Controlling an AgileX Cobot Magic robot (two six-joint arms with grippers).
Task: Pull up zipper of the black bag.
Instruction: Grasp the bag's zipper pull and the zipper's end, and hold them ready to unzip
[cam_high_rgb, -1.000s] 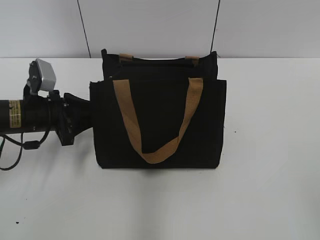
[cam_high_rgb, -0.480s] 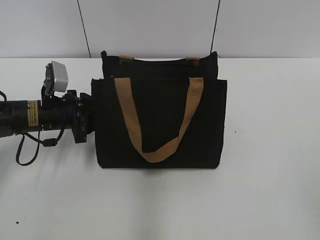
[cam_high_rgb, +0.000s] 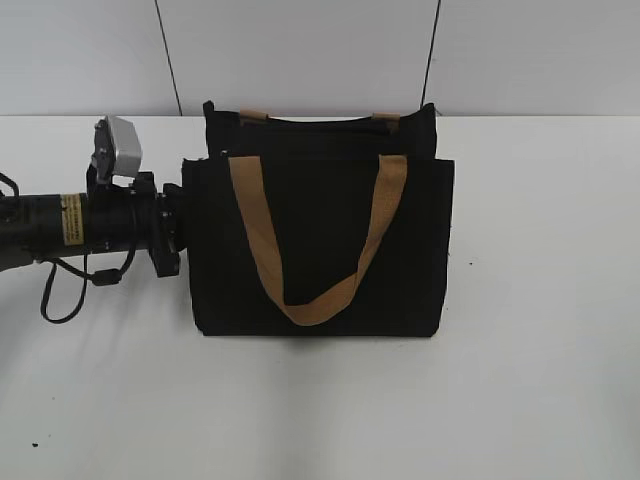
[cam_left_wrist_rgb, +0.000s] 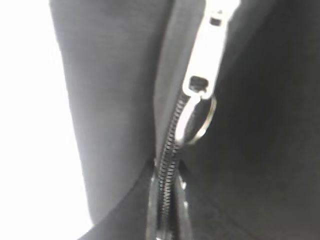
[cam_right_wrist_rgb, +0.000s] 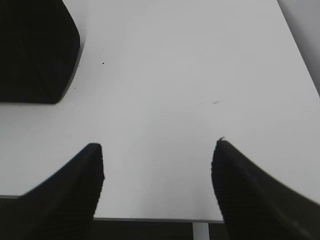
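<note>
At the left side wall of the black bag (cam_high_rgb: 318, 250), the left arm is pressed in horizontally, presumably because the zipper (cam_left_wrist_rgb: 202, 75) runs along that side. Left gripper (cam_high_rgb: 182, 225) is mostly hidden against the fabric in the exterior view, but the wrist view shows it is clenched. Zipper is seen very close in the left wrist view: a silver pull tab hung from a small ring over a black zip track, the teeth below it parted near the bottom edge. Bag is stood upright mid-table, tan strap (cam_high_rgb: 315, 240) draped down the front panel. Right gripper (cam_right_wrist_rgb: 157, 185) is held spread and empty over bare white table (cam_right_wrist_rgb: 175, 75), well right of the bag, likely parked out of the way.
</note>
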